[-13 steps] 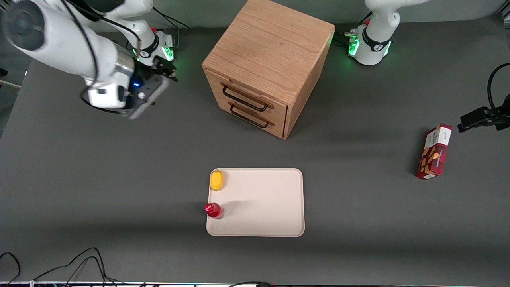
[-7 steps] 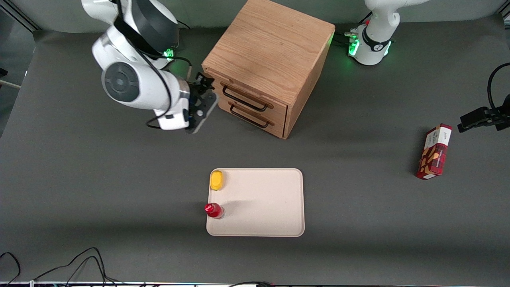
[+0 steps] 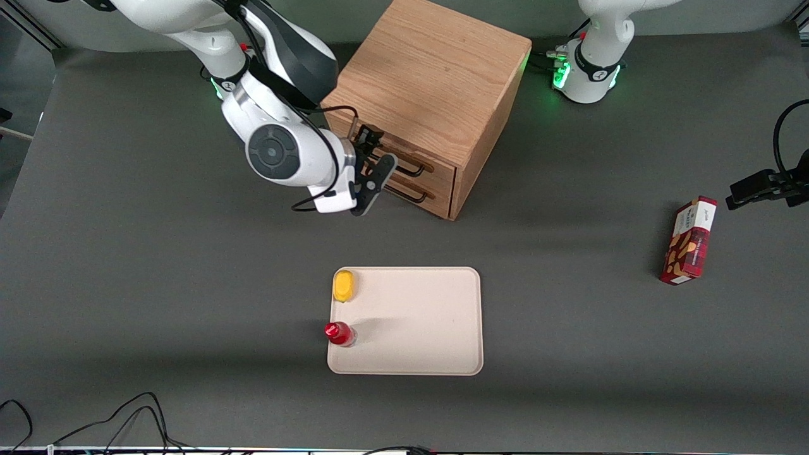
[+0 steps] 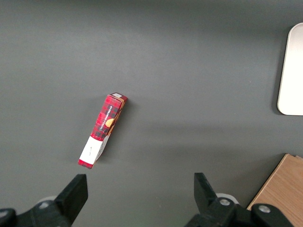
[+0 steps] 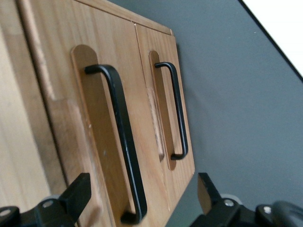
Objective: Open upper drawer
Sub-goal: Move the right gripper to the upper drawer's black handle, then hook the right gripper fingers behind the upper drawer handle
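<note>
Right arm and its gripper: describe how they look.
The right arm has glossy white shells, dark grey joint covers, a round grey cap and black cables along it. Its base glows green. The gripper, in front of the upper drawer, is black with dark fingers.

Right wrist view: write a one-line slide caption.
Open gripper in front of the closed upper drawer, fingers just short of its black handle.

oak upper drawer (image 5: 102, 137), blk handle (image 5: 124, 142)

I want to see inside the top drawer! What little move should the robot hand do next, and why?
Probably ease forward so the open gripper straddles the upper drawer's black handle, then shut on it. The fingers sit just in front of the handle, not around it, and the drawer is shut.
</note>
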Action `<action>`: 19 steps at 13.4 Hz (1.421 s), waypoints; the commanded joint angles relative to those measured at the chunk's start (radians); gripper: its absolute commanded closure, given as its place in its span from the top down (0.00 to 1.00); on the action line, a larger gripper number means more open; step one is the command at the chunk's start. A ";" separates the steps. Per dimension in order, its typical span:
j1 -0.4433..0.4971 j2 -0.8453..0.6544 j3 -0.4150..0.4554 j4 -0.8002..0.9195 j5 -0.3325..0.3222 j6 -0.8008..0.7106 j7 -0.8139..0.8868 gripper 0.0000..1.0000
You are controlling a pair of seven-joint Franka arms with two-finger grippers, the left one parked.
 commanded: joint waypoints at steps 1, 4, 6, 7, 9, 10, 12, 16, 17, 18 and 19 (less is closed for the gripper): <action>0.010 0.049 0.028 0.024 -0.049 0.026 0.048 1.00; 0.010 0.064 0.033 0.023 -0.062 0.033 0.050 1.00; 0.010 0.073 0.033 0.023 -0.077 0.044 0.050 1.00; 0.012 0.080 0.033 0.023 -0.079 0.058 0.050 1.00; 0.021 0.095 0.033 0.020 -0.108 0.075 0.054 1.00; 0.021 0.103 0.033 0.021 -0.114 0.079 0.054 1.00; 0.018 0.113 0.033 0.027 -0.115 0.089 0.054 1.00; 0.001 0.115 0.017 0.046 -0.118 0.092 0.051 1.00; 0.001 0.116 0.016 0.058 -0.132 0.092 0.051 1.00; -0.001 0.135 0.014 0.081 -0.149 0.092 0.051 1.00; -0.004 0.142 0.010 0.107 -0.157 0.087 0.050 1.00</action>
